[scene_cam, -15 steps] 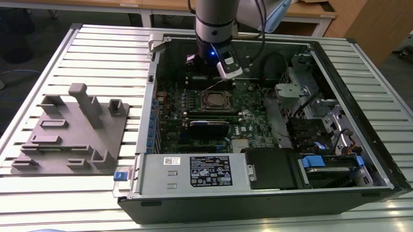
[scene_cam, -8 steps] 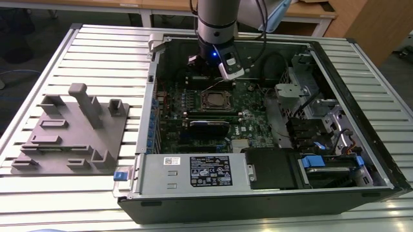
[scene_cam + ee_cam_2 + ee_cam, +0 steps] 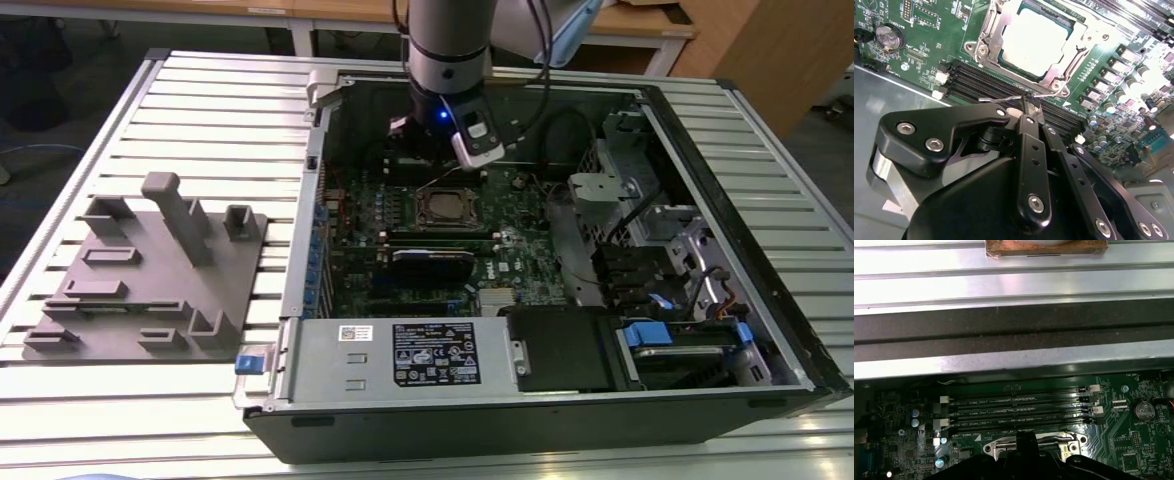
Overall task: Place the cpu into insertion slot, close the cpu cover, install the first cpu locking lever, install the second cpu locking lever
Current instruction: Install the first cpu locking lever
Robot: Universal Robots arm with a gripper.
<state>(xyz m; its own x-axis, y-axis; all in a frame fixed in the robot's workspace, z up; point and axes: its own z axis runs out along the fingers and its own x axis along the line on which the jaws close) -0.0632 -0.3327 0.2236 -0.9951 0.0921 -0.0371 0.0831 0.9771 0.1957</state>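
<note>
On the exterior view's left, a grey fixture plate (image 3: 147, 290) lies on the slatted worktop (image 3: 200, 100), just beside an open computer case (image 3: 534, 420). Inside the case the green motherboard (image 3: 400, 250) lies flat, and the insertion slot (image 3: 447, 208) sits near its middle. The robot arm (image 3: 447, 50) comes down from above, just behind that slot. Toward the exterior view's right, the case holds drive bays with blue tabs (image 3: 643, 332).

In the second wrist view, a coin battery (image 3: 888, 36) sits on the board, well apart from the socket. The cpu (image 3: 1036, 40) rests in the insertion slot, silver face up. The cpu cover (image 3: 985, 47) lies flat around it, framing the chip through its window. Black memory slots (image 3: 984, 85) run between the socket and the claw (image 3: 1029, 105). The claw's fingers are drawn together, with no gap showing at the tips. The tips meet a thin wire locking lever (image 3: 996, 99) beside the socket. They do not pinch the wire, but I cannot tell whether they press on it.
</note>
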